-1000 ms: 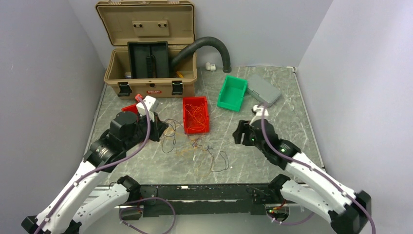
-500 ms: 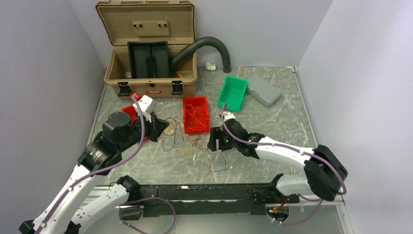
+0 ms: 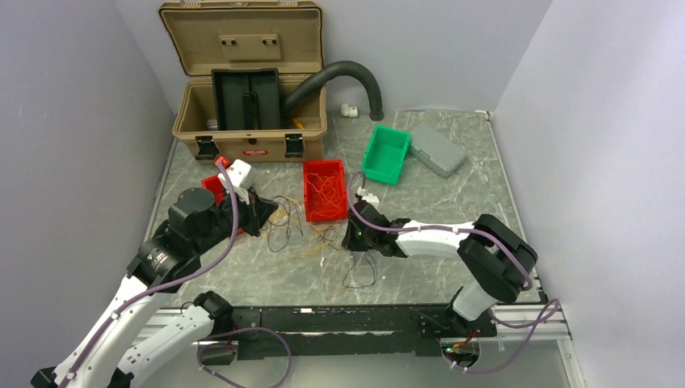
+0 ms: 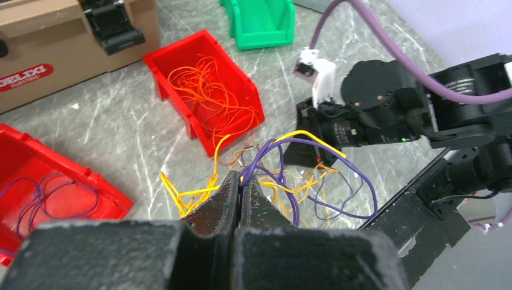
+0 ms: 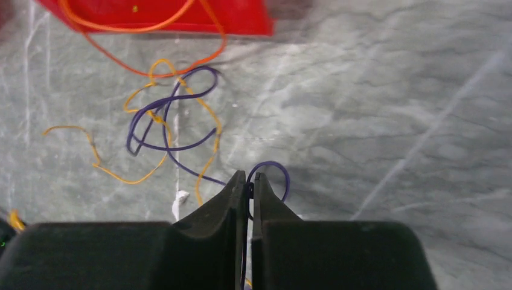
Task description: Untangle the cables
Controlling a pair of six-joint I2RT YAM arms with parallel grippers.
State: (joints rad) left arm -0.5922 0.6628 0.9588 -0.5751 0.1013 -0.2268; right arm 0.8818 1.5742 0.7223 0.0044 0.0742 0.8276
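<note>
Pinching purple and yellow cables [image 4: 284,175] between my left fingers [image 4: 222,196], pressed together. Right fingers [image 5: 234,196] clamp one purple strand [image 5: 275,169]. Tangle lies on worktop [image 5: 386,121] just ahead, red bin [image 4: 238,130] beyond.

1. The left arm [image 3: 133,299] rises from its base at the near left corner and slants up and inward. Its wrist is bent so the gripper points right, toward the middle of the worktop [image 3: 452,186].
2. The left gripper [image 4: 240,181] has its jaws pressed together, with thin cables [image 4: 284,141] coming out at the tips.
3. The right arm [image 3: 436,236] is folded sharply at the elbow above its base. Its forearm lies low and stretches leftward.
4. The right gripper [image 5: 249,181] tilts down at the worktop, jaws all but together, pinching a purple strand.
5. The two grippers face each other, near but apart.
</note>
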